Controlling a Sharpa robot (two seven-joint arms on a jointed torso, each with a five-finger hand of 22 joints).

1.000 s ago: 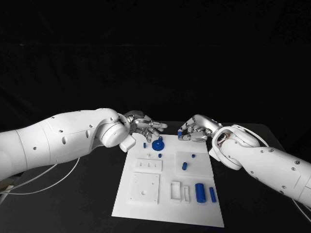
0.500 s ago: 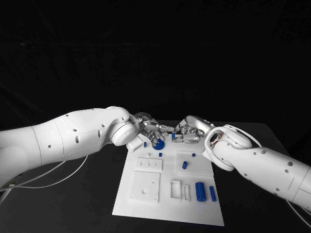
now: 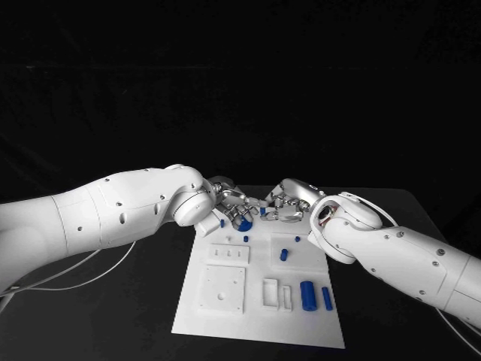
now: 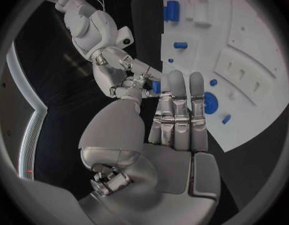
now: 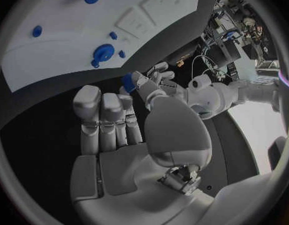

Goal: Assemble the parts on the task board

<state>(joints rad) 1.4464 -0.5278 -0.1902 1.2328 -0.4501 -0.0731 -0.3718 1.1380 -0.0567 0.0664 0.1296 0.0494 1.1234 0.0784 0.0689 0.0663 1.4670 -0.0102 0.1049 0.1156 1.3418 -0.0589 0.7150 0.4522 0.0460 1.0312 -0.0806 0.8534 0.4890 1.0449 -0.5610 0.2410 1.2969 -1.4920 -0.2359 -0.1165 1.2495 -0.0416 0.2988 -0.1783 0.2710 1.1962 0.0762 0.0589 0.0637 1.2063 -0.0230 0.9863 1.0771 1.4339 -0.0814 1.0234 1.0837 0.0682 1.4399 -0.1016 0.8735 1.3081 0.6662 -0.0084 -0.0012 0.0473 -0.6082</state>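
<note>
We see our left hand (image 3: 236,201) and right hand (image 3: 287,203) meeting just above the far end of the task board (image 3: 257,323), only the right pinching one small blue part (image 3: 263,211) between its fingertips. To pass it cleanly, one hand should let go only once the other grips firmly. Its long axis appears roughly upright, though we cannot tell for sure.

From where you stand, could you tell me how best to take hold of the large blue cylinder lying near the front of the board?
Probably from above, fingers across the middle of the large blue cylinder. It lies flat on the task board, and a thinner blue piece beside it crowds that side.
</note>
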